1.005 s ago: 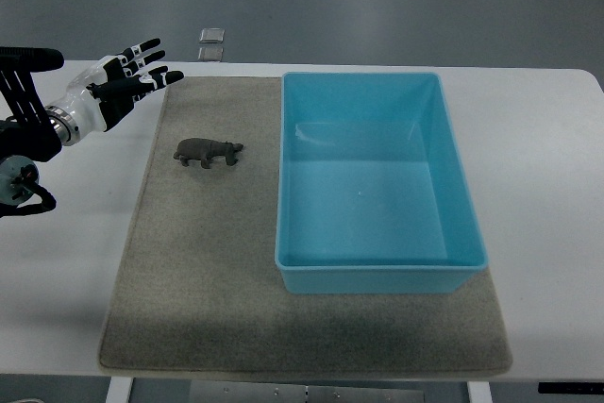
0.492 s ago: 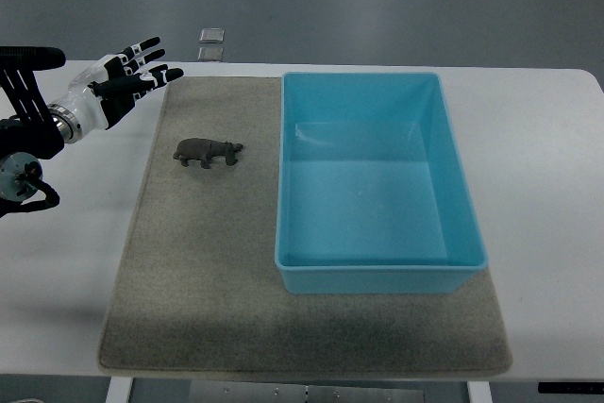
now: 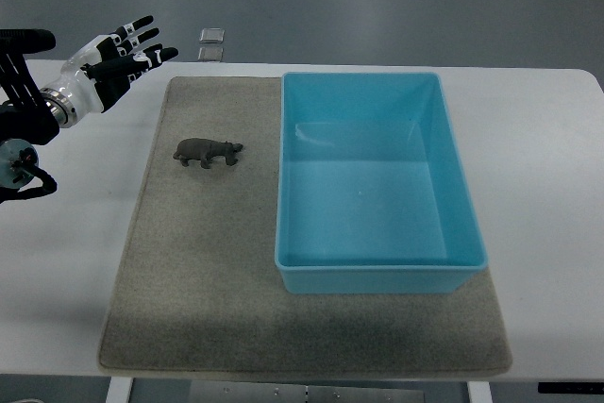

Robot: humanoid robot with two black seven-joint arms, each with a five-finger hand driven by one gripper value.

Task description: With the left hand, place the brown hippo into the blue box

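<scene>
Top view, item: brown hippo (image 3: 208, 152), small dark figure standing on its legs on the grey mat (image 3: 189, 271), head toward the blue box (image 3: 377, 181); near the box's left wall but not touching it.
Container: blue box, open-topped, nothing inside, on the mat's right part.
Support: mat lies on a white table (image 3: 547, 167).
Left hand (image 3: 118, 56): above the table's far left corner, well apart from the hippo; fingers spread and released, holding nothing.
Right hand: not visible.
Task status: judged not yet begun; hippo ungrasped.
Risk, grasp: figure is small and low, so large fingers may tip it or push it along the mat instead of closing round it.
Risk, approach: a low descent could press fingertips into the mat.
Risk, transfer: box wall stands high; a low carry could strike the rim and knock the hippo loose.
Other: two small pale squares (image 3: 210, 42) beyond the table's far edge, nature unclear.
</scene>
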